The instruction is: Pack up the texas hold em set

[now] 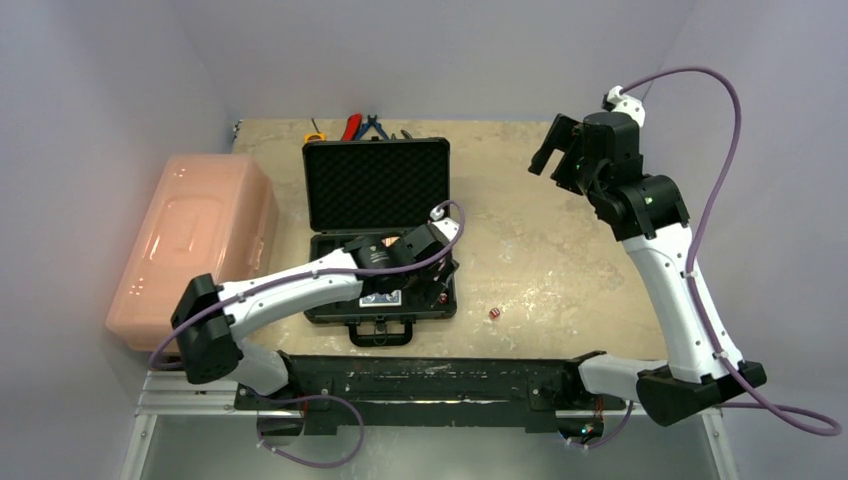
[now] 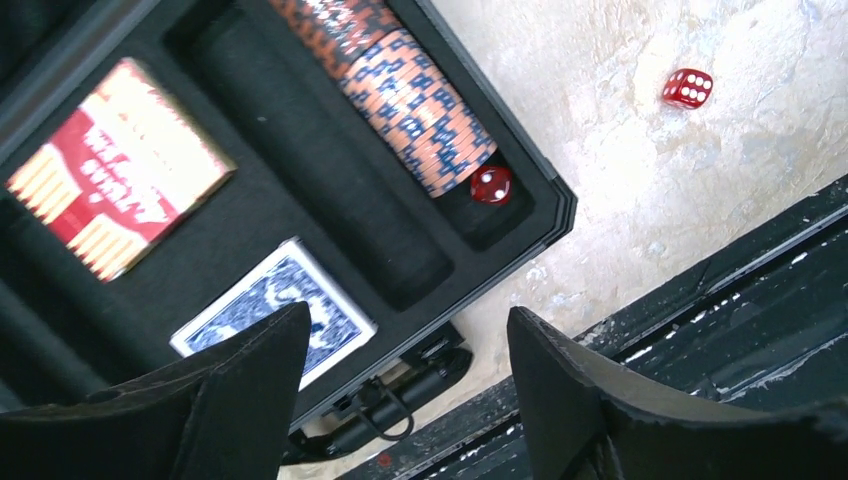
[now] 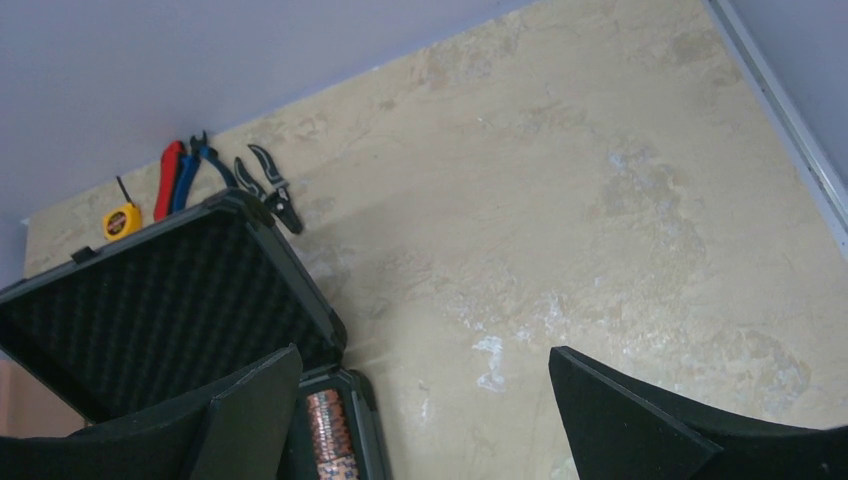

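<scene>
Left jaws released over case (image 2: 556,203) corner.
One die (image 2: 491,185) slotted beside chip roll (image 2: 420,105); second die (image 2: 687,88) loose on counter (image 2: 620,170), likely next; right jaws released, far.

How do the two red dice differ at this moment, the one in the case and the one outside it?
The packed die sits in a foam slot of the case, against the end of a chip roll; the loose die lies on the bare table outside the case. The packed die is shadowed; the loose die is brightly lit and touches nothing. Both are red with white pips.
</scene>
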You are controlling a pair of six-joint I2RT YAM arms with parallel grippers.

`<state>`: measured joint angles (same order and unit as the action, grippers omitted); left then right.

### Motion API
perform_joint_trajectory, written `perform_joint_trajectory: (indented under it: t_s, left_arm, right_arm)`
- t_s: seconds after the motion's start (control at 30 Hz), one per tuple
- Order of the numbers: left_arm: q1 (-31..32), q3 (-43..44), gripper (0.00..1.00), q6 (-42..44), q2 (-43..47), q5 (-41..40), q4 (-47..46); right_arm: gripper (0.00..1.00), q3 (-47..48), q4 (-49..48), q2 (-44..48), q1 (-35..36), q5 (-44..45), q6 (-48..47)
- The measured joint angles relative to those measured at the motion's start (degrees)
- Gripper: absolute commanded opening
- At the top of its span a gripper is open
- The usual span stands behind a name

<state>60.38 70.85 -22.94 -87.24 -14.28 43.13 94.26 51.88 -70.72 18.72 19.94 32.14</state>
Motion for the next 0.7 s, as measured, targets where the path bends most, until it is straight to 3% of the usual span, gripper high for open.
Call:
perform_joint_trajectory:
  t_s: [0.27,0.7]
  left_arm:
    - [0.0,-5.8,0.98,-0.6,13.2,-6.0,-0.1]
    - [-3.8,-13.5,1.0,-3.5,34.0,-13.8,4.1]
  right_arm:
    - [0.99,-4.6,1.4,0.0,0.0,-0.2,0.0]
    - [0.99,-12.2,1.2,-0.3,0.0,-4.3,0.0]
